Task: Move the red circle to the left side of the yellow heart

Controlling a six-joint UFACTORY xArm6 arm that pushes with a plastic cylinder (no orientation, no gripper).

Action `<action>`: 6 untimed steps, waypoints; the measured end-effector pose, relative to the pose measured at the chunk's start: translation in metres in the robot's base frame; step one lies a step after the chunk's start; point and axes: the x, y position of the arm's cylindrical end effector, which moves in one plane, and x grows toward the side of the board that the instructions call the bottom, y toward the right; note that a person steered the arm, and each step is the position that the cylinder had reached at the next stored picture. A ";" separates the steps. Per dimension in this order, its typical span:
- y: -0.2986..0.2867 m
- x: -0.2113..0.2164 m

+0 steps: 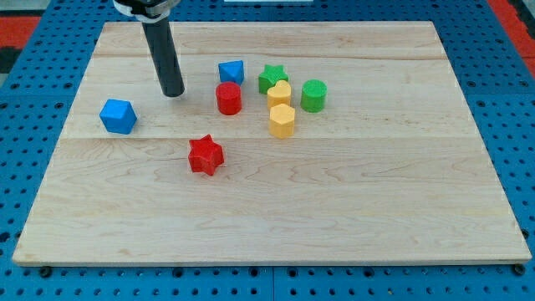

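The red circle [228,98] is a short red cylinder near the board's upper middle. The yellow heart [279,93] stands to its right, with a gap between them, touching the green star [270,78]. My tip [173,93] rests on the board to the left of the red circle, a block's width or so away, not touching it. The rod rises up and slightly left from the tip to the view's top.
A blue triangular block [231,72] sits just above the red circle. A yellow hexagon [282,120] lies below the heart, a green cylinder [313,96] to its right. A red star [205,155] and a blue cube [118,115] lie lower left on the wooden board [334,209].
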 end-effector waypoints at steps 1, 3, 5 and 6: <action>0.000 0.016; 0.023 0.024; 0.064 0.015; 0.082 0.015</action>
